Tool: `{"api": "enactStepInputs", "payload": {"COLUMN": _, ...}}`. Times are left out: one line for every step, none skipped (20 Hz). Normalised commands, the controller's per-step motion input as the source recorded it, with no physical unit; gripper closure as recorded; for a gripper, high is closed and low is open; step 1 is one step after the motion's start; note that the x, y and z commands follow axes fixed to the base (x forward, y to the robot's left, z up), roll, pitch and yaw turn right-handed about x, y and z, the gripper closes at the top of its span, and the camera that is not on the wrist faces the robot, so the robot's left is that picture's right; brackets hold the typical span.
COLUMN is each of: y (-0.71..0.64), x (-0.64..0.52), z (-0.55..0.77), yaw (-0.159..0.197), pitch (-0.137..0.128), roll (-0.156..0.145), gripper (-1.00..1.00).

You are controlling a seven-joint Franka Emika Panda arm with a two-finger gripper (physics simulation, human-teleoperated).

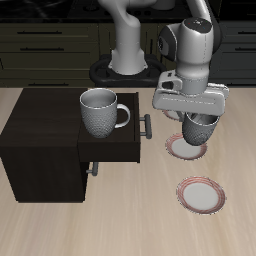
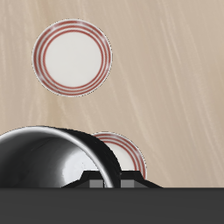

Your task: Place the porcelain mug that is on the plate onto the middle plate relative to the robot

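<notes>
My gripper (image 1: 198,117) is shut on the rim of the grey-white speckled porcelain mug (image 1: 201,130) and holds it upright, just above a white plate with a reddish-brown rim (image 1: 180,150). A second plate like it (image 1: 201,194) lies nearer the table's front edge. In the wrist view the mug (image 2: 48,162) fills the space beside my gripper (image 2: 109,182) and partly covers the plate below (image 2: 127,150). The other plate (image 2: 73,57) shows whole. In the exterior view a third plate is partly in view behind the mug, so the one just below the mug is the middle plate.
A dark wooden cabinet (image 1: 40,140) stands beside the plates, with its drawer (image 1: 112,150) pulled open toward them. A bigger grey-white mug (image 1: 100,112) stands in the open drawer. The robot's base (image 1: 125,60) is at the table's back.
</notes>
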Motion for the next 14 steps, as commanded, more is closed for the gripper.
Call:
{"api": "enactStepInputs", "payload": {"y": 0.00, "x": 0.00, "z": 0.00, "yaw": 0.000, "pitch": 0.000, "roll": 0.000, "gripper": 1.00}}
{"api": "enactStepInputs", "payload": {"y": -0.02, "x": -0.89, "z": -0.33, "yaw": -0.020, "pitch": -0.036, "roll": 0.083, "gripper": 1.00}}
{"api": "enactStepInputs", "payload": {"y": -0.06, "x": -0.35, "z": -0.06, "yaw": 0.095, "pitch": -0.079, "roll": -0.013, "gripper": 1.00}}
{"api": "enactStepInputs", "payload": {"y": -0.13, "x": -0.21, "z": -0.02, "yaw": -0.006, "pitch": -0.055, "roll": -0.035, "gripper": 1.00}}
{"api": "enactStepInputs", "payload": {"y": -0.08, "x": -0.14, "z": -0.12, "yaw": -0.109, "pitch": 0.071, "roll": 0.047, "gripper": 1.00}}
{"api": "enactStepInputs", "payload": {"y": -0.07, "x": -0.18, "z": -0.06, "yaw": 0.032, "pitch": -0.018, "roll": -0.040, "gripper": 1.00}}
{"api": "enactStepInputs", "payload": {"y": -0.01, "x": -0.21, "z": -0.09, "yaw": 0.061, "pitch": -0.056, "roll": 0.014, "gripper": 1.00}}
{"api": "enactStepInputs", "payload": {"y": 0.03, "x": -0.56, "z": -0.36, "yaw": 0.024, "pitch": 0.000, "roll": 0.049, "gripper": 1.00}}
{"api": "enactStepInputs", "payload": {"y": 0.06, "x": -0.26, "z": -0.09, "yaw": -0.004, "pitch": -0.001, "roll": 0.068, "gripper": 1.00}}
{"api": "enactStepInputs", "payload": {"y": -0.07, "x": -0.22, "z": -0.05, "yaw": 0.034, "pitch": -0.052, "roll": -0.006, "gripper": 1.00}}
{"api": "enactStepInputs", "payload": {"y": -0.08, "x": -0.08, "z": -0.09, "yaw": -0.064, "pitch": 0.036, "roll": -0.009, "gripper": 1.00}}
{"api": "enactStepInputs", "payload": {"y": -0.01, "x": -0.19, "z": -0.08, "yaw": -0.066, "pitch": 0.039, "roll": 0.010, "gripper": 1.00}}
{"api": "enactStepInputs", "payload": {"y": 0.04, "x": -0.08, "z": -0.01, "yaw": 0.072, "pitch": -0.024, "roll": 0.045, "gripper": 1.00}}
{"api": "enactStepInputs", "payload": {"y": -0.06, "x": 0.00, "z": -0.06, "yaw": 0.054, "pitch": -0.017, "roll": -0.008, "gripper": 1.00}}
